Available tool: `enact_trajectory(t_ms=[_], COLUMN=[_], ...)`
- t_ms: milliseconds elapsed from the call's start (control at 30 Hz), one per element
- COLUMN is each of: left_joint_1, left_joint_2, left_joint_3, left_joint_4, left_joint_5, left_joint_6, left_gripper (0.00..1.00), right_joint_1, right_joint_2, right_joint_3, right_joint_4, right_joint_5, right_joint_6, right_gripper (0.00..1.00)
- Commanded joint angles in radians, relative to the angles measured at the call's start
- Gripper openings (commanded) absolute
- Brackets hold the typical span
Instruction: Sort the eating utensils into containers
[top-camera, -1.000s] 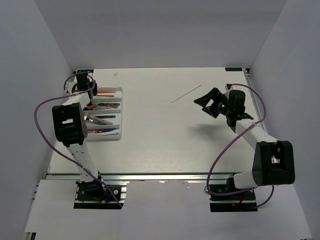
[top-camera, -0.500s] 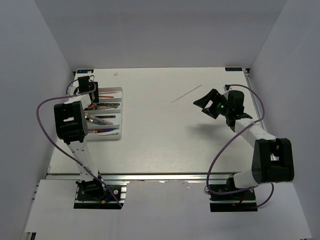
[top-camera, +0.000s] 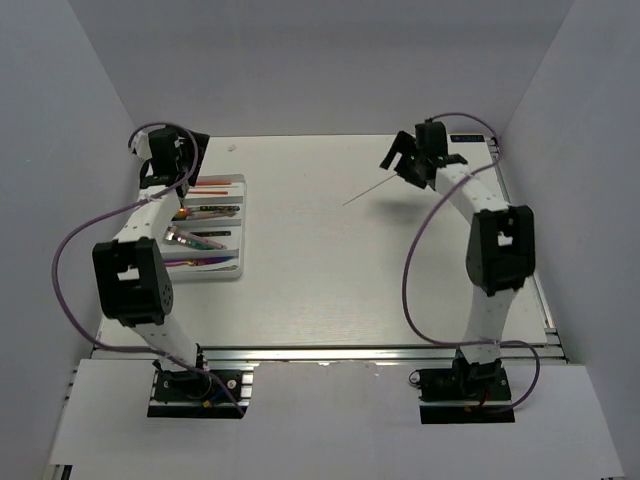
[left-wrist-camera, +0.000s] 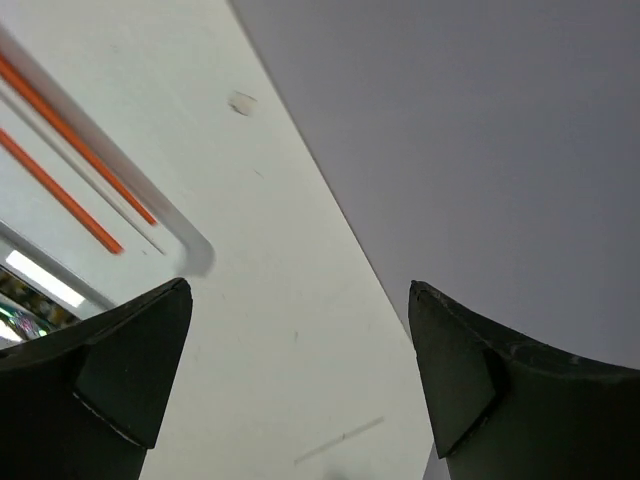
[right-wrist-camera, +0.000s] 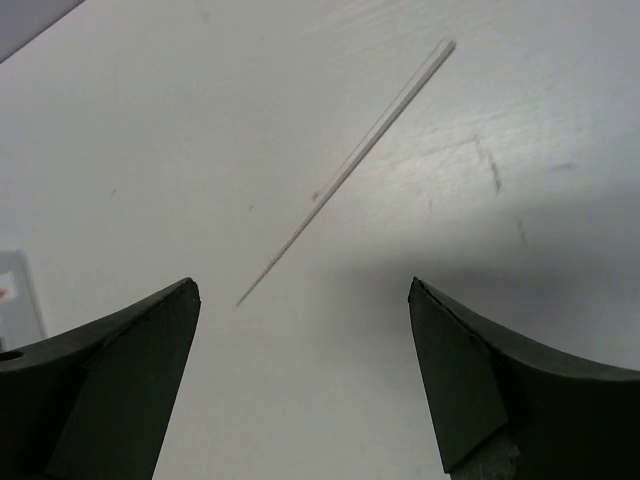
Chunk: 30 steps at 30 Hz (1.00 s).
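**Two matching arms.** The left arm and the right arm are each built of slim white links joined by boxy black joint housings with small rectangular cut-outs in their faces. A thin purple cable runs in a loose loop beside each arm, rising from a squat black base. The left gripper and the right gripper carry matte black, wedge-shaped fingers with flat, faceted inner faces and lightly worn edges.
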Motion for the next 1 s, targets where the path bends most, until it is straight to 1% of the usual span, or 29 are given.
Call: enact_trajectory(t_ms=[0, 33, 100, 133, 200, 233, 333, 433, 467, 533, 633, 700, 733, 767, 833, 900, 933, 967], left_joint_1=[-0.055, -0.064, -0.096, -0.119, -0.135, -0.136, -0.139, -0.147, -0.155, -0.162, -0.165, -0.167, -0.165, -0.167, -0.167, -0.165, -0.165, -0.167], left_joint_2=[-0.192, -0.217, -0.279, -0.295, -0.314, -0.315, -0.32, -0.334, -0.337, -0.335, -0.327, -0.327, -0.329, -0.33, -0.334, -0.34, -0.344, -0.346], left_joint_3=[-0.07, -0.081, -0.124, -0.134, -0.151, -0.151, -0.161, -0.196, -0.213, -0.217, -0.223, -0.226, -0.227, -0.227, -0.227, -0.227, -0.226, -0.226], left_joint_4=[-0.046, -0.07, -0.113, -0.125, -0.161, -0.179, -0.23, -0.212, -0.205, -0.201, -0.184, -0.178, -0.175, -0.167, -0.161, -0.161, -0.162, -0.165], left_joint_5=[0.067, 0.075, 0.079, 0.081, 0.081, 0.131, 0.168, 0.201, 0.205, 0.224, 0.262, 0.282, 0.29, 0.3, 0.317, 0.326, 0.328, 0.331], left_joint_6=[0.225, 0.255, 0.343, 0.368, 0.428, 0.442, 0.488, 0.496, 0.496, 0.497, 0.488, 0.484, 0.481, 0.476, 0.471, 0.471, 0.473, 0.476], left_gripper=[0.98, 0.98, 0.98, 0.98, 0.98, 0.98, 0.98, 0.98, 0.98, 0.98, 0.98, 0.98, 0.98, 0.98, 0.98, 0.98, 0.98, 0.98], right_joint_1=[0.02, 0.02, 0.023, 0.024, 0.029, 0.032, 0.034, 0.037, 0.041, 0.049, 0.064, 0.076, 0.078, 0.08, 0.084, 0.087, 0.087, 0.086], right_joint_2=[0.19, 0.297, 0.387, 0.454, 0.499, 0.531, 0.579, 0.643, 0.665, 0.704, 0.723, 0.728, 0.731, 0.729, 0.723, 0.722, 0.726, 0.732], right_joint_3=[0.295, 0.476, 0.626, 0.721, 0.772, 0.806, 0.836, 0.895, 0.941, 0.972, 0.966, 0.958, 0.954, 0.948, 0.919, 0.883, 0.885, 0.888], right_joint_4=[-0.355, -0.405, -0.472, -0.473, -0.447, -0.421, -0.367, -0.335, -0.328, -0.325, -0.322, -0.353, -0.363, -0.377, -0.414, -0.423, -0.436, -0.451], right_joint_5=[0.315, 0.332, 0.349, 0.355, 0.371, 0.385, 0.415, 0.399, 0.408, 0.418, 0.449, 0.49, 0.494, 0.498, 0.514, 0.5, 0.494, 0.488], right_joint_6=[-0.051, -0.045, -0.042, -0.045, -0.065, -0.071, -0.085, -0.109, -0.12, -0.14, -0.167, -0.184, -0.194, -0.197, -0.203, -0.204, -0.2, -0.195], right_gripper=[0.89, 0.89, 0.89, 0.89, 0.9, 0.89, 0.89, 0.89, 0.89, 0.89, 0.89, 0.88, 0.86, 0.8, 0.73, 0.69, 0.66, 0.64])
